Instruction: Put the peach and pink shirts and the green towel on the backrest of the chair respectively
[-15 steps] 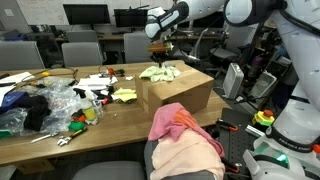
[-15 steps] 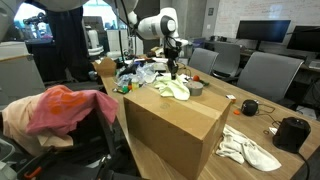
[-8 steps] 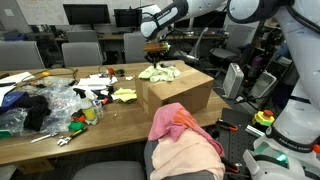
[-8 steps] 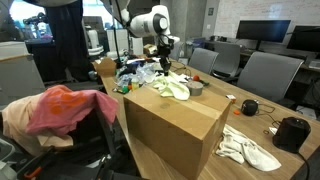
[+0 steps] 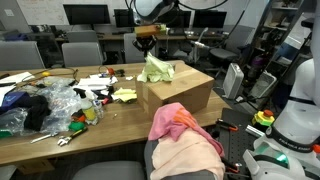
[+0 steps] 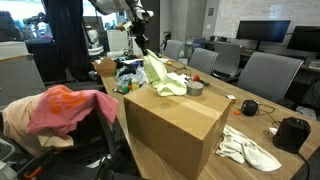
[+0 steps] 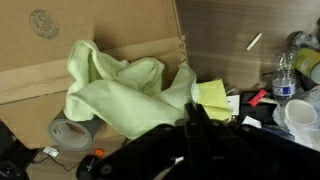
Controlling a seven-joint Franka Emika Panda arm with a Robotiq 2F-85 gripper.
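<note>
Partly Raised: Green Towel Held at the Cardboard Box

The green towel (image 5: 156,68) was seen hanging from the gripper (image 5: 146,46) in both exterior views. Its upper corner was drawn to a peak and its lower folds rested on top of the cardboard box (image 5: 182,96). The jaws were judged to be clenched on the cloth, since the peak stood directly beneath them (the pads themselves were not resolved in any view). A pinch at one corner was judged suitable because the cloth is allowed to unfold under its own weight, as draping over an edge requires. In the wrist view a roll of tape (image 7: 68,131) was shown on the table just beside the towel's folds.

The pink shirt (image 6: 66,104) and the peach shirt (image 6: 14,122) were found draped over the backrest of the chair (image 6: 110,118), pink uppermost. Two of the three items were therefore judged placed, with only the towel outstanding. The chair stood beside the box and lower than the box top. Full clearance of the trailing folds from the box edge was judged necessary before any travel, as a dragging fold could catch the tape.
</note>
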